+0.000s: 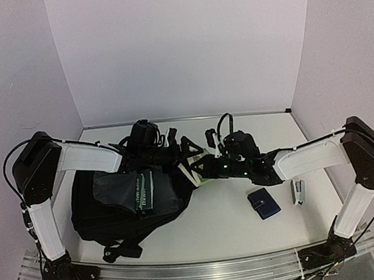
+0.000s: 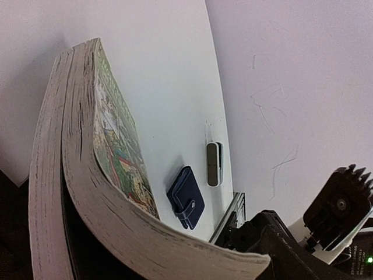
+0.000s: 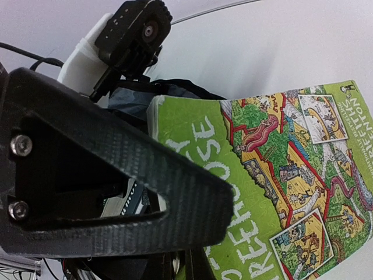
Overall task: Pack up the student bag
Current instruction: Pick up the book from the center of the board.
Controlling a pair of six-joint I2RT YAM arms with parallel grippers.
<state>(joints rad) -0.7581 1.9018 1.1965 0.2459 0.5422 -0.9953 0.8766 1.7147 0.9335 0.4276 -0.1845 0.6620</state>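
**Paperback clamped in the right arm, bag mouth to its left**

Nearest me, in the lower left of the overhead frame, the student bag [image 1: 108,218] lies slumped on the table [image 1: 230,232]. Its mouth gapes toward frame centre, and a dark green book [image 1: 144,192] is already inside. At lower right, well apart from the bag, sit a blue wallet [image 1: 264,203] and, just beside it, a stapler [image 1: 299,192].

Further in, at frame centre, my right gripper [image 1: 200,169] is closed on a thick green paperback [image 3: 280,175], which hangs at the bag's right-hand rim. Just behind it, the left gripper [image 1: 191,146] has its jaws spread wide around the same paperback. The paperback's page edge fills its wrist view.

What the coming move turns on: the opening lies left of the held paperback. The paperback's long axis seems to run out from the jaws toward that opening, so I judge it should go in end first. The left arm is the nearer one to the bag.
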